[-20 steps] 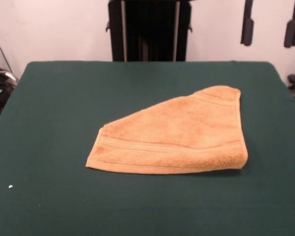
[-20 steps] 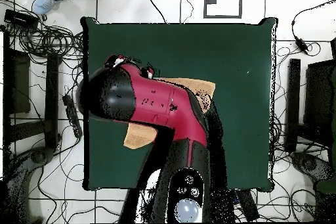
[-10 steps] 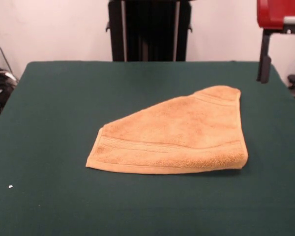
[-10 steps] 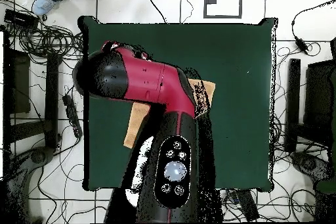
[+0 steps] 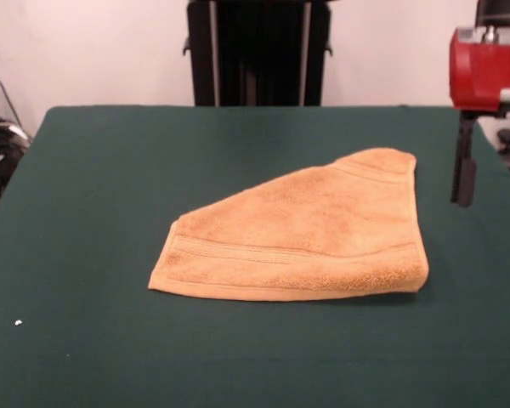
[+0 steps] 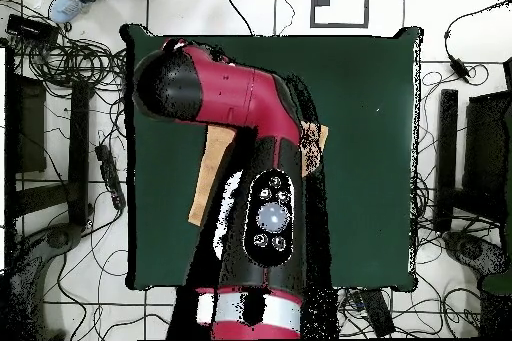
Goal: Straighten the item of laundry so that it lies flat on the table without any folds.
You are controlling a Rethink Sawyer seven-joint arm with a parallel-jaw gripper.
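One finger (image 5: 464, 170) of the gripper (image 5: 484, 127) now hangs lower at the front view's right edge than half a second ago, its red housing dropped further into view; whether the gripper is open or closed cannot be told. The towel (image 5: 310, 234) has not shifted: it lies folded over itself, right of the centre of the green table (image 5: 93, 195). Overhead, the arm (image 6: 240, 117) covers most of the towel. Cables (image 6: 60, 67) sprawl over the tiled floor.

- Small orange-tan terry towel (image 5: 306, 238), with woven ribbed bands near two edges.
- Large table covered in dark green cloth (image 5: 93, 187), plain.
- Red and black robot arm (image 6: 230, 107).
- Red gripper housing, black finger (image 5: 464, 174).
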